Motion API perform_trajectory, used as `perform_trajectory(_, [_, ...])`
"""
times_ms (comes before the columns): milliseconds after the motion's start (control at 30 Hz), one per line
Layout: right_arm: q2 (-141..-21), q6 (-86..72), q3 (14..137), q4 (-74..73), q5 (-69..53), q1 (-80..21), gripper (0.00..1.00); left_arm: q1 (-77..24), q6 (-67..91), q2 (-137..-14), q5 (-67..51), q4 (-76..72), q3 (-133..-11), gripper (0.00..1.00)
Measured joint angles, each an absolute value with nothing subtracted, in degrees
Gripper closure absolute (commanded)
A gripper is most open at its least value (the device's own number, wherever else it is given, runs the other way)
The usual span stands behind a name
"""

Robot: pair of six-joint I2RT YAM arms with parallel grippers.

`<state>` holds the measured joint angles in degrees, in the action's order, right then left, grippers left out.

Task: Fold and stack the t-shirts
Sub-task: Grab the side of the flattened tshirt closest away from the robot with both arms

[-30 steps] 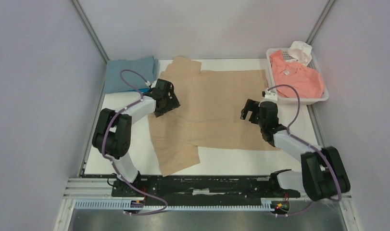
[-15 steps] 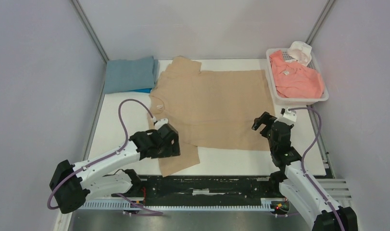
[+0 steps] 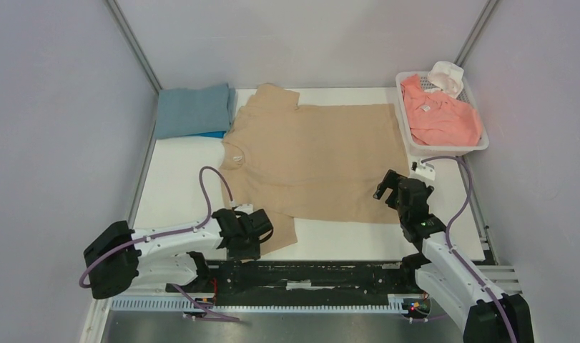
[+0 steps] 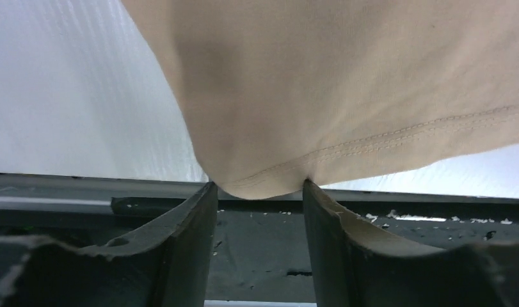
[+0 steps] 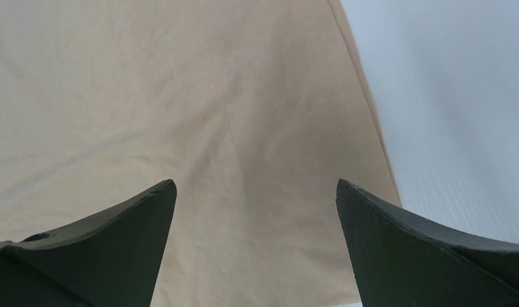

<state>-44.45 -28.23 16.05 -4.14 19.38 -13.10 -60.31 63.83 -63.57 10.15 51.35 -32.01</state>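
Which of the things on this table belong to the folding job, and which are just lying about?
Job:
tan t-shirt, spread flat
grey-blue t-shirt, folded, far left
bright blue t-shirt, edge showing beneath it
salmon-pink t-shirt, in the basket

Lying about:
the basket itself
white item in its far corner

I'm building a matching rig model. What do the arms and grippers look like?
The left arm and right arm have white links, bulky black joints and a looping purple cable each. The left gripper and right gripper are black, with two tapered dark fingers.
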Motion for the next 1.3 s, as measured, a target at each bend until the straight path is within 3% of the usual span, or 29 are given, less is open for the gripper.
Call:
perform_trajectory(167, [-44.5,-28.2,16.1,-4.3,19.5,-13.1,0.02,-60.4,64.6,-67.1,10.3,48.5,-31.8,0.55])
perform_trajectory(300, [-44.5,-28.3,16.1,-4.5,19.7,-13.1,0.02,-60.5,65.2,-69.1,10.9,46.9,-33.1,0.97])
perform_trajectory(567, [-42.6,-30.5,18.2,-10.6,21.6,-13.1,0.02,-60.6,65.0,-68.2,14.4,44.8,-33.3,0.98])
perform_trajectory(767, [-42.7,-31.5,22.2,-20.3,24.6,-12.6,0.02,-60.5,60.3,-59.6,16.1,39.3,-31.4,0.98])
perform_trajectory(933, [-44.9,-31.7,22.7,-26.7,25.2,-6.3,0.02,-60.5,56.8,-55.8,16.2,35.3,-30.4,0.98])
perform_trajectory(1300, [-49.5,-31.5,18.7,-26.4,20.3,3.1,0.32,-60.5,55.0,-54.2,17.2,33.7,-28.4,0.98])
